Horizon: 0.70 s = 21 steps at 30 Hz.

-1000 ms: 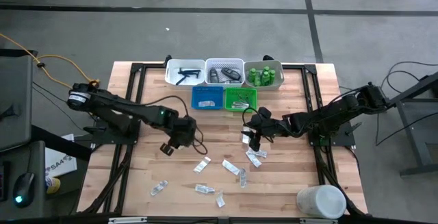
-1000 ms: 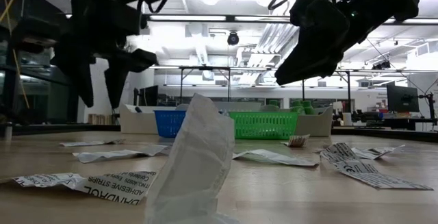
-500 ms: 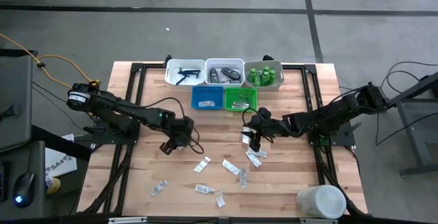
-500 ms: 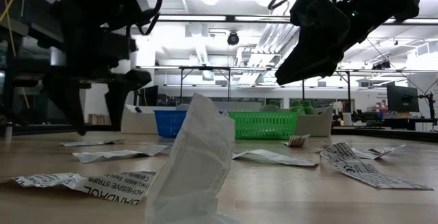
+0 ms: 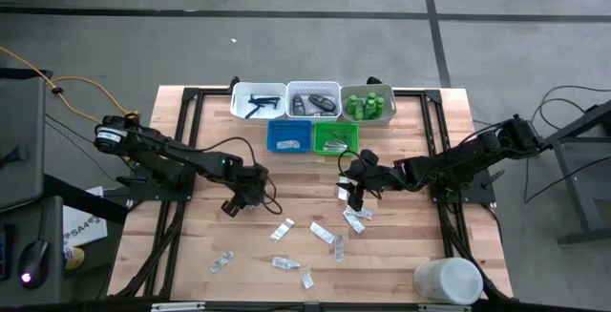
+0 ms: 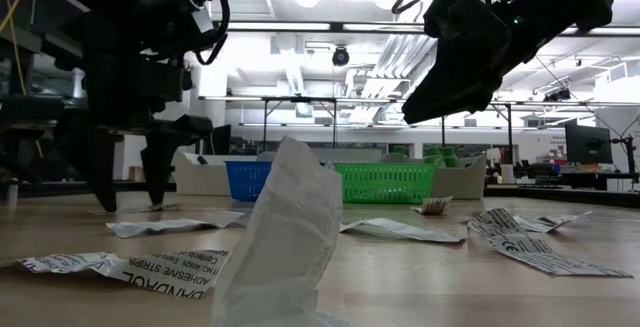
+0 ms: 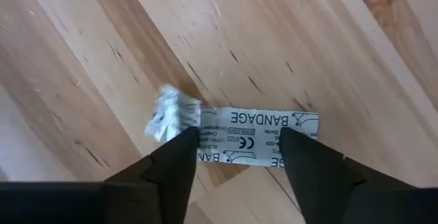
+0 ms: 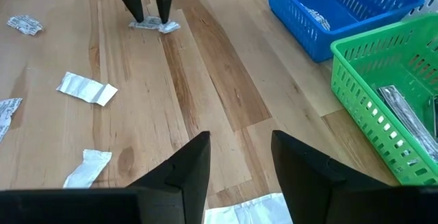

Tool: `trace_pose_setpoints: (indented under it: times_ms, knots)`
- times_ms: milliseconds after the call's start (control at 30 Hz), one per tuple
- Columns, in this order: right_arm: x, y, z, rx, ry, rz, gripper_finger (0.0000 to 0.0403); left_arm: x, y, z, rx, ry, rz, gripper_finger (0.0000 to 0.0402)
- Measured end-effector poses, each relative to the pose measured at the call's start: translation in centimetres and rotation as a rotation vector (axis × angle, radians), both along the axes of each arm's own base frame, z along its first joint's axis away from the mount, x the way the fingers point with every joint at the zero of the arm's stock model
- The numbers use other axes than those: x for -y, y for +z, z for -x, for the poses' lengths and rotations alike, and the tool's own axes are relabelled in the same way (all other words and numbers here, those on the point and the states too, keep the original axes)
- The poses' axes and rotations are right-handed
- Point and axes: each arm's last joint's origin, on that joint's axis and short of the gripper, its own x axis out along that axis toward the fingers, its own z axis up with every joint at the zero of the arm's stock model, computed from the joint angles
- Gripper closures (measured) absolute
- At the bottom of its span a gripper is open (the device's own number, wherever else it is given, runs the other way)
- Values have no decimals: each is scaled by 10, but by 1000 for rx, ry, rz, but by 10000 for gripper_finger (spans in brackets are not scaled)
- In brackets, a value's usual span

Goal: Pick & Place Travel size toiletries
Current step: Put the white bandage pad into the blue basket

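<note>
left gripper [image 7: 236, 157] fingers apart, straddling bandage packet [image 7: 263, 136] flat on table, well in front of blue tray [image 5: 287, 136] | contact unclear | right gripper [image 8: 239, 157] part-open, empty, near tray

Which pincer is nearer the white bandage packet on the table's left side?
Left. The left pincer straddles the white bandage packet, open fingers on either side. The right pincer hangs far across the table, near the green tray.
</note>
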Motion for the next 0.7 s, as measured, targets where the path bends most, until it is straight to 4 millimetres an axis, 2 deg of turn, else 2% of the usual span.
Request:
trace_pose_setpoints:
  times_ms: [433,533,700]
  knots:
    - [0,0,0,-1,0,0,254,1,-1,0,-16,49,58,388]
    - [0,0,0,-1,0,0,254,2,0,-1,0,68,84,390]
    - [0,0,0,-1,1,2,254,2,13,-11,61,109,66,397]
